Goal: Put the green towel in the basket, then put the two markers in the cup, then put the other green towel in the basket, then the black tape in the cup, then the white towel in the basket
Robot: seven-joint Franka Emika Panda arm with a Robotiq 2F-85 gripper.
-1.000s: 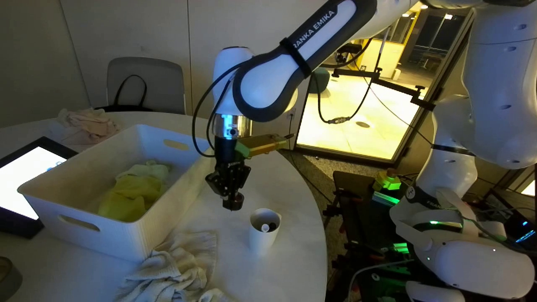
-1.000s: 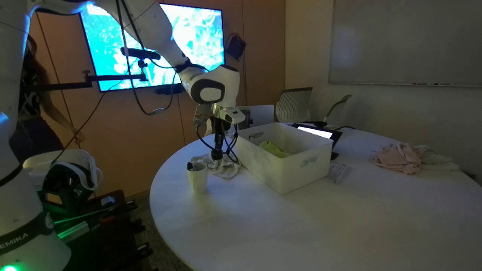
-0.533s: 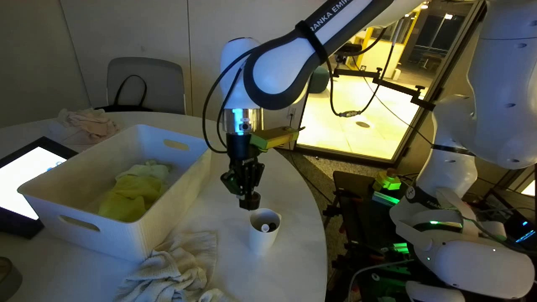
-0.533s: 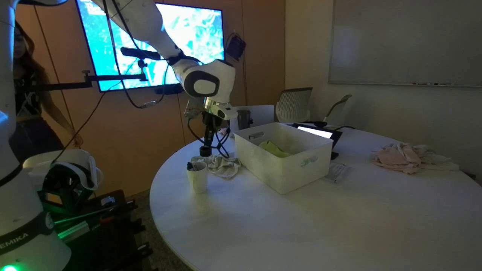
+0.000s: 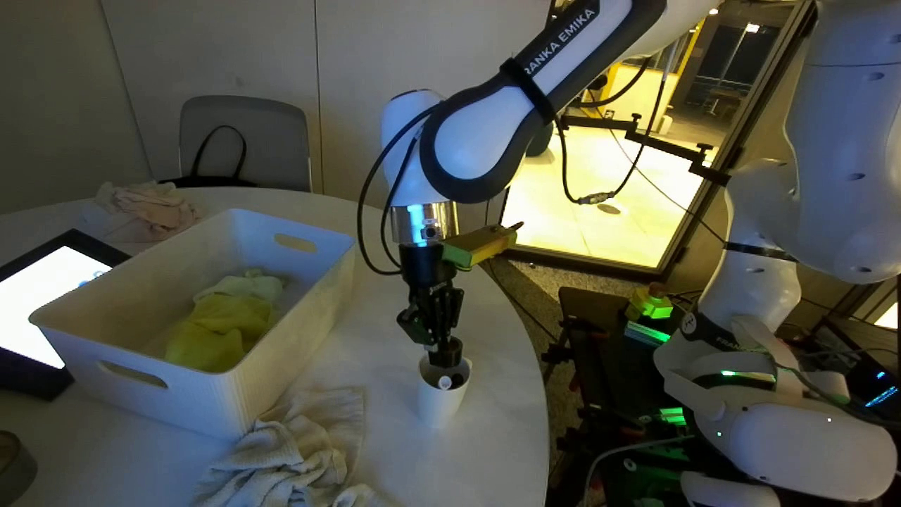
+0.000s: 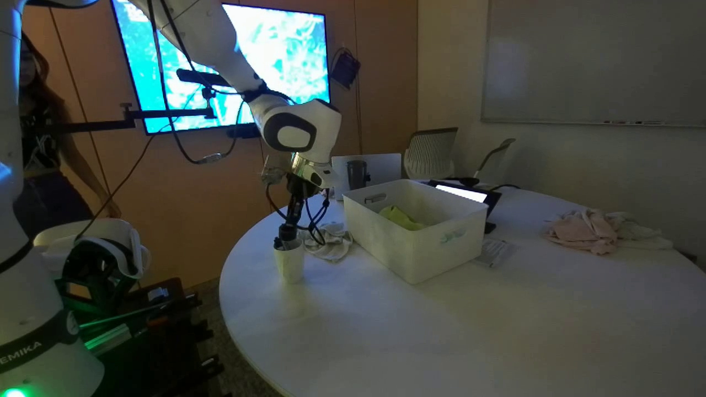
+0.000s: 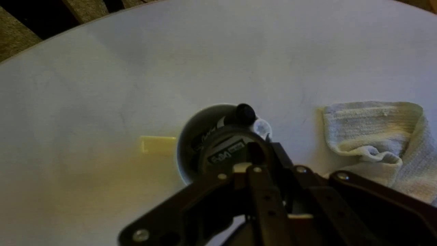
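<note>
My gripper (image 7: 269, 149) is shut on one wall of the black tape (image 7: 227, 150), which hangs right over the mouth of the cup (image 5: 440, 408). Whether the tape (image 6: 287, 232) dips below the rim I cannot tell. Inside the cup lean a black-capped marker (image 7: 245, 115) and a white-ended marker (image 7: 262, 128). In the basket (image 5: 162, 401) lie two crumpled green towels, a yellower one (image 5: 218, 331) and a paler one (image 5: 246, 287). The white towel (image 5: 295, 451) is bunched on the table between basket and cup, and also shows in the wrist view.
Beside the basket stands a tablet with a lit screen (image 5: 49, 303). A pink cloth (image 6: 584, 231) lies farther along the table (image 6: 441, 331). Some round brown object (image 5: 15, 465) is cut off at the picture's edge. The table's curved edge passes close to the cup.
Holding the tape, my gripper has moved away from the basket's side across to the cup, then come down over its mouth. Cup, towels and basket have stayed put.
</note>
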